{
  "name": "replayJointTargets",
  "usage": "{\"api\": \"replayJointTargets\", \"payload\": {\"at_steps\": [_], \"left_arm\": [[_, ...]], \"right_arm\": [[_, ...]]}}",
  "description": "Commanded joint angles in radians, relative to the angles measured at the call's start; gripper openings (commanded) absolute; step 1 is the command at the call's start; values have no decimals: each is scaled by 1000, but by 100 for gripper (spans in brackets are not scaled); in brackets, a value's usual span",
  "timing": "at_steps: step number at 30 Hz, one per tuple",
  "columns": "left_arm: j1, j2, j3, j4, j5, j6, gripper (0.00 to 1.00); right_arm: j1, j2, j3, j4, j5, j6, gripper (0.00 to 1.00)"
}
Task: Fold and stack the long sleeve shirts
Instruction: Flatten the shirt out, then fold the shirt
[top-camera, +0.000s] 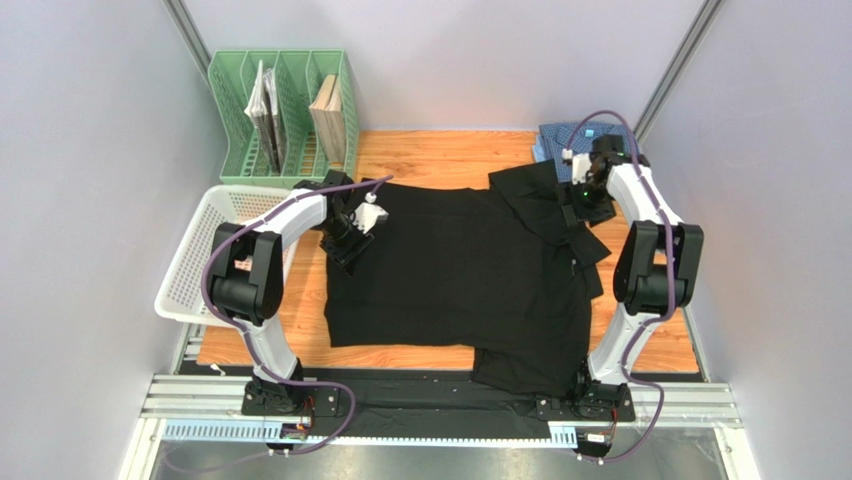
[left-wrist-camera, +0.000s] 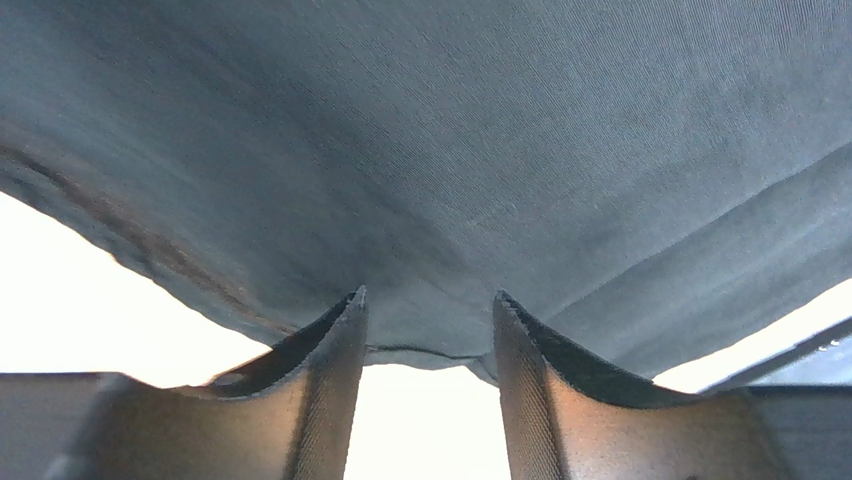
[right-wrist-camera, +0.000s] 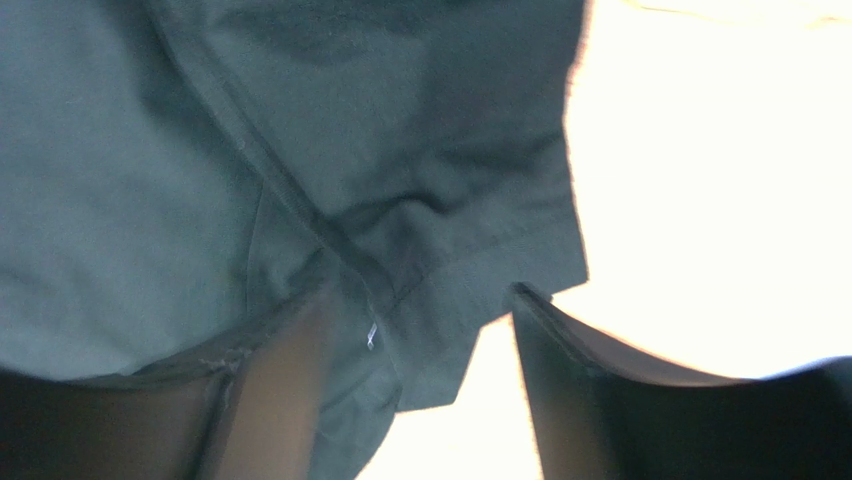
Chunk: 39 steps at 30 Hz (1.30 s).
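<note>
Black button-up shirt (top-camera: 460, 280) is spread flat across the middle of the wooden table (top-camera: 430, 150), with a flap of it reaching the near edge on the right side. The left gripper (top-camera: 348, 240) is down at the shirt's left edge. On the wrist view its two fingers (left-wrist-camera: 325, 400) stand a moderate gap apart, and the dark hem runs across just at their tips. Whether the cloth is actually inside the gap or merely ahead of it is hard to tell from this angle.

Over on the other side, the right gripper (top-camera: 583, 205) hovers above the bunched far-right part of the shirt. Its fingers (right-wrist-camera: 600, 390) are spread wide, with a seamed corner of fabric lying beneath them and nothing pinched.

The blue checked shirt (top-camera: 558, 140) lies folded at the far-right corner of the table, just beyond the right gripper. A green slotted file rack (top-camera: 285, 110) stands far left, and a white mesh basket (top-camera: 200, 260) sits beside the left arm.
</note>
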<state>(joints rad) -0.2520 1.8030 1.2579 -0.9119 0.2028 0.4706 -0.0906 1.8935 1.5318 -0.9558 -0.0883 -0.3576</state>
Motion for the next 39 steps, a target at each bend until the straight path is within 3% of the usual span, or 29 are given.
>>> {"api": "replayJointTargets", "payload": {"at_steps": [1,5,13,22,25,26,29,31,35,36,37,38,39], "left_arm": [[5,-86,12,-24,59,17,64],[5,-105,43,-38,92,19,74],[5,-106,70,-53,113,19,74],[5,-97,90,-47,138,13,73],[5,-99,107,-45,138,13,71],[5,-97,112,-45,138,13,70],[10,-90,141,-47,135,10,68],[19,-82,166,-45,141,5,66],[36,-71,218,-31,159,-3,63],[37,-65,245,-38,161,2,63],[37,-56,258,-50,164,2,63],[37,-51,270,-54,167,3,63],[37,-50,290,-61,168,5,64]], "right_arm": [[-80,-62,54,-84,-96,-18,77],[-136,19,94,-81,-126,5,80],[-178,159,143,-101,-148,6,73],[-227,188,54,-90,-168,-6,77],[-227,174,51,-116,-229,-4,56],[-228,167,62,-135,-244,-3,38],[-227,135,99,-176,-298,2,10],[-228,96,120,-195,-326,6,0],[-236,4,162,-225,-372,20,0],[-235,-8,172,-224,-357,23,5],[-235,-16,172,-221,-343,20,14],[-235,-13,172,-218,-323,14,46],[-235,-8,162,-212,-274,-3,58]]}}
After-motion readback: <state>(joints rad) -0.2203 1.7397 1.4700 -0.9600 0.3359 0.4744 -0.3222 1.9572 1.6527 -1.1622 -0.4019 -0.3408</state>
